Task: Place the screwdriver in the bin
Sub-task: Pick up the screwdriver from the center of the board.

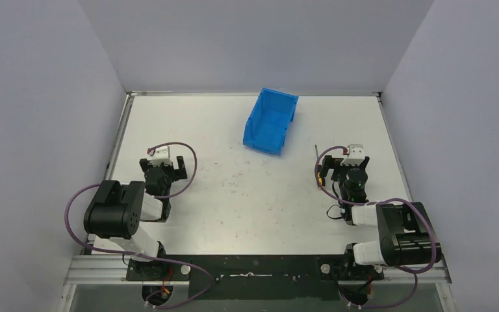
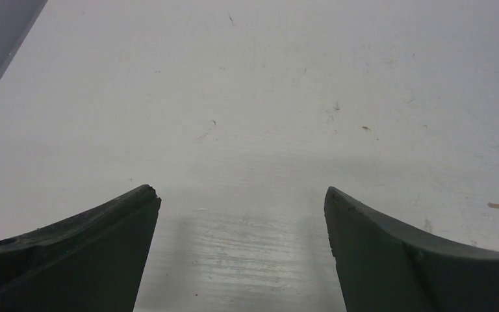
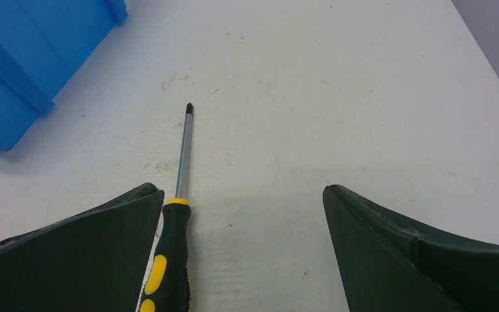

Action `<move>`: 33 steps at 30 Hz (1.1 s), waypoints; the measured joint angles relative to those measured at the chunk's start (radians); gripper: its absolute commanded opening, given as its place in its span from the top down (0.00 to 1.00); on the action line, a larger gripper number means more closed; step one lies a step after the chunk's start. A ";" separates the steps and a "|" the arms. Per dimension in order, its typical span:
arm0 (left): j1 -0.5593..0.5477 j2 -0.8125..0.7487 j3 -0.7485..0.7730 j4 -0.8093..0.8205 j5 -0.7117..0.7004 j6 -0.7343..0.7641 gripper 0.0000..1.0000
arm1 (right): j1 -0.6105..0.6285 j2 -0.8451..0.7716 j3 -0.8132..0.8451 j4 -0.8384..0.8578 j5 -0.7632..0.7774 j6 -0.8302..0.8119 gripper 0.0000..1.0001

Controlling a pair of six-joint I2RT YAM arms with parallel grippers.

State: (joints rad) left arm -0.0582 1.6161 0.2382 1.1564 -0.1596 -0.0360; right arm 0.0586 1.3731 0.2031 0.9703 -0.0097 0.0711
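The screwdriver [image 3: 171, 244] has a black-and-yellow handle and a thin shaft. It lies flat on the white table, its tip pointing away from me. My right gripper [image 3: 240, 194] is open low over the table, with the handle just inside its left finger [image 3: 91, 253] and a wide gap to the right finger. From the top view the shaft [image 1: 317, 166] and part of the handle show beside the right gripper [image 1: 339, 166]. The blue bin [image 1: 271, 121] stands at the table's back middle, and its corner shows in the right wrist view [image 3: 26, 65]. My left gripper [image 2: 242, 195] is open and empty over bare table.
The white table [image 1: 247, 195] is closed in by grey walls on the left, back and right. The left gripper [image 1: 163, 164] hovers at the near left, far from the bin. Purple cables loop round both arms.
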 measured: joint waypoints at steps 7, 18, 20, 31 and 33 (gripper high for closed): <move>0.000 0.000 0.000 0.000 0.000 0.000 0.03 | 0.000 0.000 0.000 0.000 0.000 -0.003 0.00; 0.000 0.000 0.000 0.000 0.000 0.000 0.03 | 0.002 0.000 0.000 0.000 0.001 -0.005 0.00; 0.000 0.000 0.000 0.000 0.000 0.000 0.03 | 0.002 0.000 0.002 -0.004 0.001 -0.004 0.00; 0.000 0.000 0.000 0.000 0.000 0.000 0.03 | 0.002 -0.025 0.011 -0.098 0.001 -0.018 0.00; 0.000 0.000 0.000 0.000 0.000 0.000 0.03 | 0.002 -0.060 0.015 -0.133 0.001 -0.019 0.00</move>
State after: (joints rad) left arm -0.0582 1.6161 0.2382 1.1561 -0.1593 -0.0360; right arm 0.0601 1.3136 0.2184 0.8375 -0.0090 0.0525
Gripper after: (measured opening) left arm 0.971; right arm 0.999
